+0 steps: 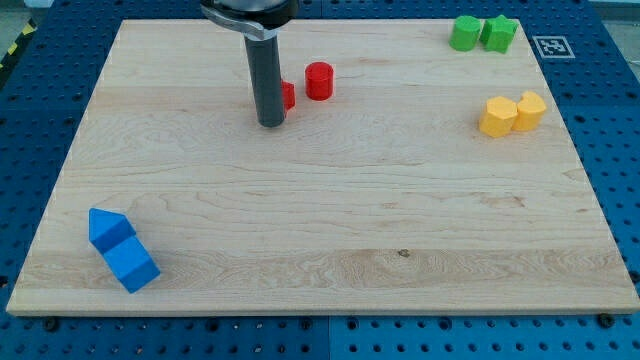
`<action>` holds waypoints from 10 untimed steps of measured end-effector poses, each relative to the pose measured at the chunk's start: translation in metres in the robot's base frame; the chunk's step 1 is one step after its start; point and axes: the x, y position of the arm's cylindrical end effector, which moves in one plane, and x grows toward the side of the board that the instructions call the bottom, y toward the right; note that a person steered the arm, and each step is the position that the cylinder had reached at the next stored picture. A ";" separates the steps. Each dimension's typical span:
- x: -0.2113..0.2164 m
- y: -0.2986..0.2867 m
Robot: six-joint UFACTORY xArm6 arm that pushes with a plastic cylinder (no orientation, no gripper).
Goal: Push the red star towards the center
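A red block point(288, 96), probably the red star, sits in the upper middle of the wooden board point(320, 220), mostly hidden behind my rod, so I cannot make out its shape. My tip point(271, 124) rests on the board just left of and below this block, touching or nearly touching it. A red cylinder point(319, 80) stands a little to the right of the hidden red block, apart from it.
Two green blocks point(483, 33) sit together at the top right corner. Two yellow blocks point(512, 113) sit together at the right side. A blue triangular block point(106, 227) and a blue cube point(133, 264) touch at the bottom left.
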 end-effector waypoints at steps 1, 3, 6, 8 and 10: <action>-0.003 -0.038; -0.054 -0.025; -0.069 -0.008; -0.113 0.059; -0.095 0.072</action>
